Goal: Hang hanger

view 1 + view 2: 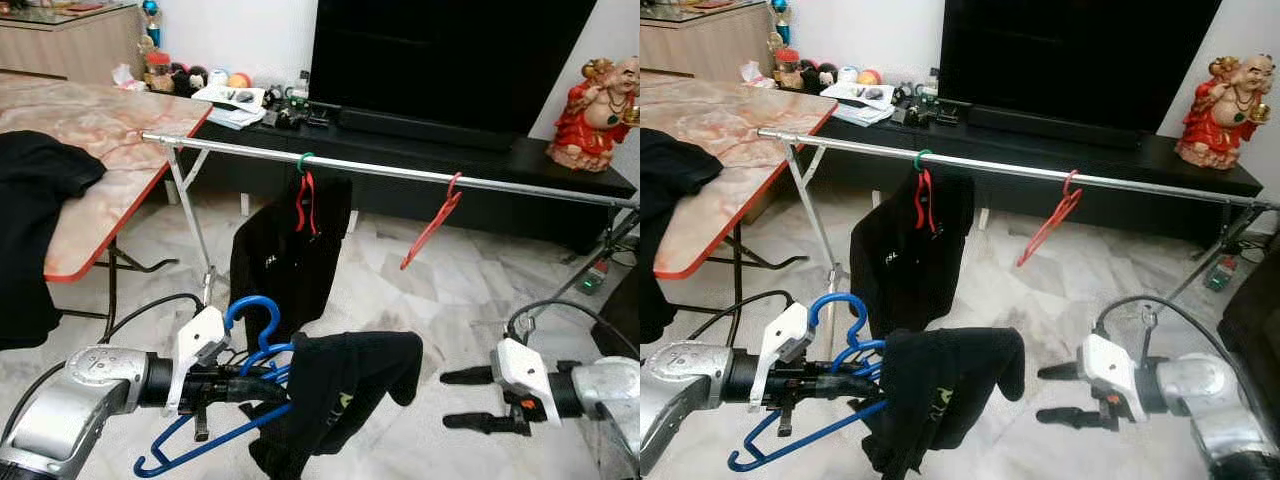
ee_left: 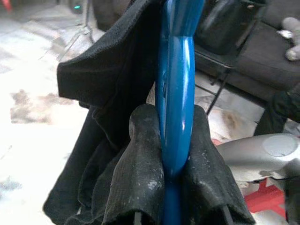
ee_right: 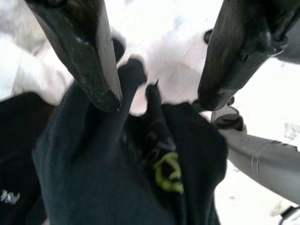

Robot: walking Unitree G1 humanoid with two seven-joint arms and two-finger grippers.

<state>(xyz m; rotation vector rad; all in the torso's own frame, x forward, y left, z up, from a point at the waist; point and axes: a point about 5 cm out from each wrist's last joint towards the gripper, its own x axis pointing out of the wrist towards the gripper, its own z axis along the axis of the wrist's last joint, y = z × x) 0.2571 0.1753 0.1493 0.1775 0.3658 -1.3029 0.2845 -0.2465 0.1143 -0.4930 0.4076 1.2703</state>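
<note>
Blue hanger (image 1: 215, 420), draped with a black garment (image 1: 340, 395), sits clamped in the left claw (image 1: 235, 385) below the clothes rail (image 1: 400, 172); the right claw (image 1: 465, 398) waits agape, empty. Pulling the garment fully onto the hanger with the right claw looks wisest.

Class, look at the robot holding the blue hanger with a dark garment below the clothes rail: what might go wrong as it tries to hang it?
1. The black garment is bunched loosely over the blue hanger and may slide off when lifted.
2. The left gripper pinches only a narrow bar of the hanger, so it could twist.
3. The rail already carries a hung black garment and an empty red hanger; the hook could snag either.
</note>
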